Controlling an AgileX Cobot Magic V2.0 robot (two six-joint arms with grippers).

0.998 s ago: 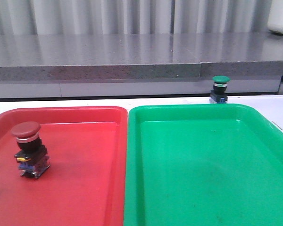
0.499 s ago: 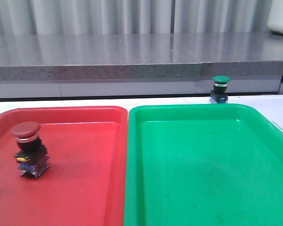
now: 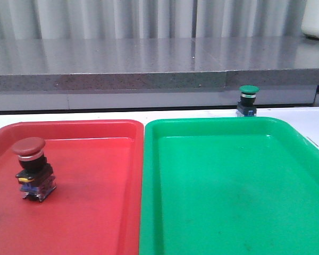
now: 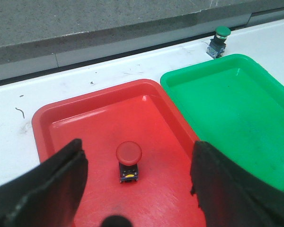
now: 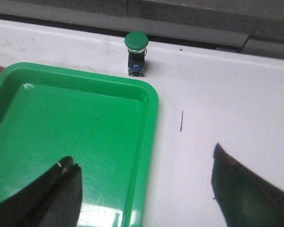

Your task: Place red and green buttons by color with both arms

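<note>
Two buttons, two trays. Red button (image 3: 30, 159) stands upright in the red tray (image 3: 95, 212), toward that tray's left edge, so by my read that half is done. Green button (image 3: 249, 98) is not yet sorted: it stands upright on the white table (image 3: 316, 125), just beyond the far edge of the green tray (image 3: 228, 186), near the tray's far right corner and close to the table's back edge. It's near the tray rim; can't tell whether base and rim actually touch.

Risks from here, my judgement:
- Green button is small and top-heavy, with a mushroom cap on a narrow body. An off-centre close could tip it or skid it toward the table's back edge.
- It sits tight to the tray's far rim. A finger coming down on the near side could land on the rim and shove the tray, maybe into the red tray, since the two sit side by side.
- Release from too high and it may bounce or roll on the slick tray floor.
- Left arm hangs over the red tray; any drop there could knock the red button over.

Right gripper (image 5: 144, 189): jaws spread wide, nothing between them. It hovers over the green tray's right edge and the bare table beside it. The green button is well ahead of it, past the tray's far edge.

Left gripper (image 4: 137, 184): jaws also wide apart and empty. The red button sits below, roughly centred in the gap, clear of both fingers.
</note>
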